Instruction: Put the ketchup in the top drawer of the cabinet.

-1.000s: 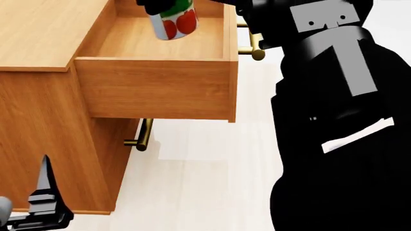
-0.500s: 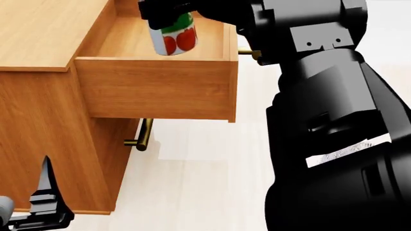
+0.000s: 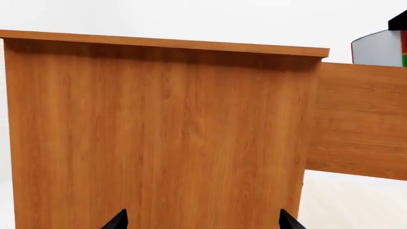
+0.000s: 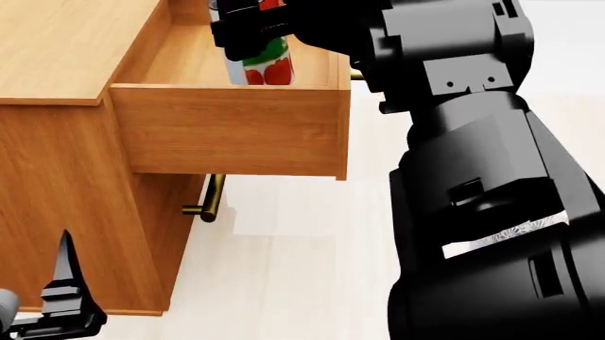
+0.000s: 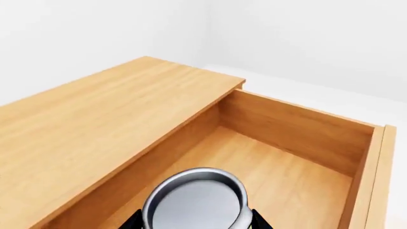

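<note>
Cabinet and top drawer were matt orange-brown wood grain. Lower handle looked polished brass. Ketchup had a smooth, brushed-silver metal lid and glossy printed label. Right arm was semi-gloss black.

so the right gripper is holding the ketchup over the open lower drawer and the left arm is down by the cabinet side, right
Not quite. The right gripper holds the ketchup over the open top drawer, not the lower one; the head view shows the lower drawer shut beneath it. The left gripper is indeed low beside the cabinet.
</note>
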`<state>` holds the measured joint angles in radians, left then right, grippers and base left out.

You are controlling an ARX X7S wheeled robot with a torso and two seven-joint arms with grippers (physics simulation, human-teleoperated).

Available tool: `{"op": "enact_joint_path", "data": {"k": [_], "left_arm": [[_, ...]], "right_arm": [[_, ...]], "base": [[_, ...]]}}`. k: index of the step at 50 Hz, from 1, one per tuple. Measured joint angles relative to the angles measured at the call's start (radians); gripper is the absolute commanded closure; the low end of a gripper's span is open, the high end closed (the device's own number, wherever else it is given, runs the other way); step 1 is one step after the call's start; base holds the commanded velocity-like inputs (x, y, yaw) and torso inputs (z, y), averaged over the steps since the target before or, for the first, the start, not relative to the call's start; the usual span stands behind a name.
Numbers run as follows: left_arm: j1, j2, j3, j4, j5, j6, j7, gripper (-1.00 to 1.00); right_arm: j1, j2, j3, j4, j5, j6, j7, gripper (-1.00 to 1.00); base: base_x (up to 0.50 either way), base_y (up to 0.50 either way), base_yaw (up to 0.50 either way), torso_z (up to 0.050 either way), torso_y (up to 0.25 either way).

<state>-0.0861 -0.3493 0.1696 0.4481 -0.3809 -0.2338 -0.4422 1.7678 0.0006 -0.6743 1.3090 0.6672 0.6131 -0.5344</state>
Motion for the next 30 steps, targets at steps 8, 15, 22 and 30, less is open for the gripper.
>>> {"op": "enact_joint_path", "data": {"k": [8, 15, 22, 30], "left_arm": [[0.002, -0.003, 0.000, 0.001, -0.001, 0.001, -0.003, -1.00], [0.002, -0.005, 0.000, 0.004, -0.003, -0.001, -0.006, -1.00], [0.002, -0.007, 0.001, 0.004, -0.004, 0.000, -0.008, -1.00], [0.001, -0.008, 0.002, 0.001, -0.005, 0.003, -0.010, -1.00]], "right_arm": [[-0.006, 0.000, 0.052, 0.000, -0.028, -0.001, -0.006, 1.00], [-0.011, 0.000, 0.090, 0.000, -0.056, 0.000, -0.010, 1.00], [-0.016, 0.000, 0.106, 0.000, -0.074, -0.003, -0.012, 1.00], [-0.016, 0.000, 0.094, 0.000, -0.081, -0.019, -0.027, -1.00]], "base": [[0.00, 0.00, 0.00, 0.000, 0.000], [0.00, 0.00, 0.00, 0.000, 0.000], [0.00, 0.00, 0.00, 0.002, 0.001], [0.00, 0.00, 0.00, 0.000, 0.000]]}}
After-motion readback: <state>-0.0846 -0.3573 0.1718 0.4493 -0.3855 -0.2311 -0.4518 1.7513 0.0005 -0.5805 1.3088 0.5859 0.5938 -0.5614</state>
